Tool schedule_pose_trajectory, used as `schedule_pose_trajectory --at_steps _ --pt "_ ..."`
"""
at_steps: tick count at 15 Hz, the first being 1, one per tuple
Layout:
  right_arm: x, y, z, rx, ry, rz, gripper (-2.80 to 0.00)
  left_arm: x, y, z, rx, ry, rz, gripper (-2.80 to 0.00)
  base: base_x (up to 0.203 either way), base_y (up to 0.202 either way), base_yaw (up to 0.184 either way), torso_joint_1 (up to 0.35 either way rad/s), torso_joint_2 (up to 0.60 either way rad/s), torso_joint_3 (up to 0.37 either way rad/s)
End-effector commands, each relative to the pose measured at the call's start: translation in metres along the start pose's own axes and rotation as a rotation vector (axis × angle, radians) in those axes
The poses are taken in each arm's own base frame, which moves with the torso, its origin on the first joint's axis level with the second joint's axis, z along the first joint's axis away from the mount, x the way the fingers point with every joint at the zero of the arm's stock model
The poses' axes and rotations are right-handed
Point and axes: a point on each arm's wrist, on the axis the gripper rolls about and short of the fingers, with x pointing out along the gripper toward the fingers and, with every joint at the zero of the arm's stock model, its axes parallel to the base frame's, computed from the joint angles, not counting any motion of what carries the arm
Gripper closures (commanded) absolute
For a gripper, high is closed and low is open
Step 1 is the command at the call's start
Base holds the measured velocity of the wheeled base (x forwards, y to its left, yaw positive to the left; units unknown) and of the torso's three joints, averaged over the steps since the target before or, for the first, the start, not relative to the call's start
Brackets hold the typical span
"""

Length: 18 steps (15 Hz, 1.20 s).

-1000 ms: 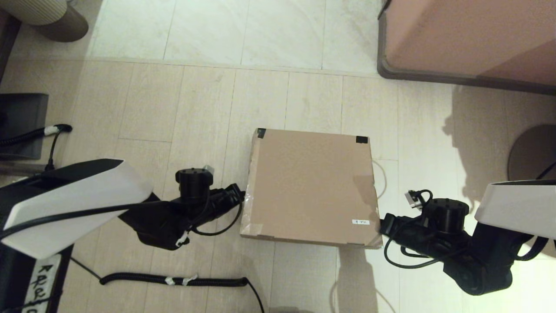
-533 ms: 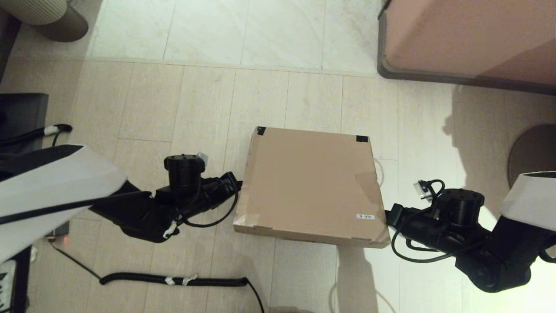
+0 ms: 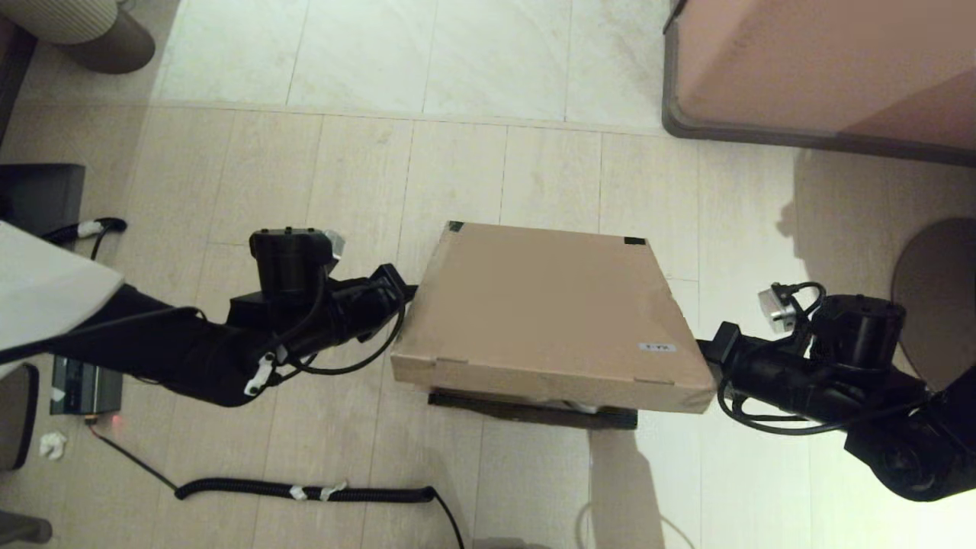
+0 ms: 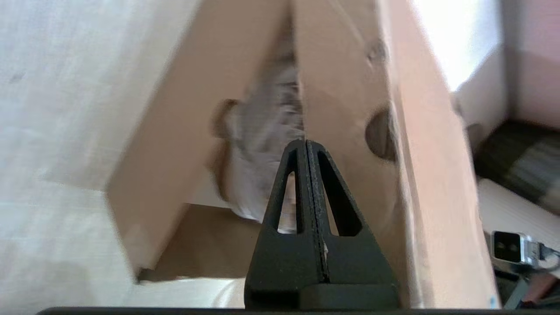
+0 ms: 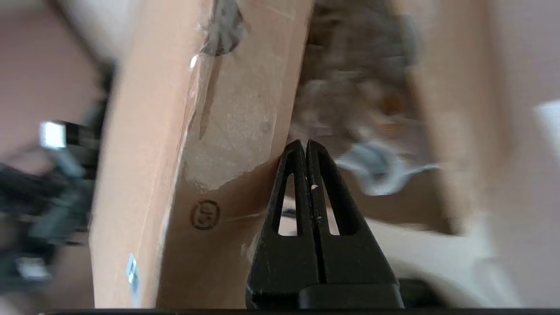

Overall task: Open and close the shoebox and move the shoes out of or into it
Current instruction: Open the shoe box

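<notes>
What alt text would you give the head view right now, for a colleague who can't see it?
A brown cardboard shoebox sits on a pale tiled floor with its flap lid raised at the near edge, a dark gap showing beneath. The left hand and right hand press against opposite sides of the lid, both shut. A coiled black cable lies nearer the robot.

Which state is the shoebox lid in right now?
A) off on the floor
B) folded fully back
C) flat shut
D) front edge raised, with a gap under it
D: the head view shows the lid tilted up at its near edge, with a dark gap above the box, and both shut grippers at its sides.
</notes>
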Motion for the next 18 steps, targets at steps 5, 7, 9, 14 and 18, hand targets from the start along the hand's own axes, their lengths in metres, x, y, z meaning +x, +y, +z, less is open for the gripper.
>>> schedule_pose_trajectory --at_steps 5,7,9,14,18 --pt "-0.013 0.039 0.021 0.016 -0.024 0.083 0.00 -0.020 -0.021 0.030 0.003 -0.073 -0.031 0.00 0.000 0.000 0.000 0.000 0.00 0.000" --pt "-0.013 0.048 0.029 0.007 -0.033 0.094 0.00 -0.031 -0.015 0.049 -0.003 -0.119 -0.002 0.00 0.000 0.000 0.000 0.000 0.00 0.000" --pt "-0.011 0.057 0.038 0.002 -0.037 0.100 0.00 -0.043 -0.010 0.069 -0.008 -0.167 0.024 0.00 0.000 0.000 0.000 0.000 0.00 0.000" --pt "-0.001 0.082 0.068 -0.021 -0.061 0.130 0.00 -0.075 -0.030 0.071 -0.012 -0.139 0.029 0.00 0.000 0.000 0.000 0.000 0.00 0.000" --pt "0.023 0.093 0.100 -0.043 -0.097 0.155 0.00 -0.076 -0.048 0.045 -0.004 -0.060 -0.014 0.00 0.000 0.000 0.000 0.000 0.00 0.000"
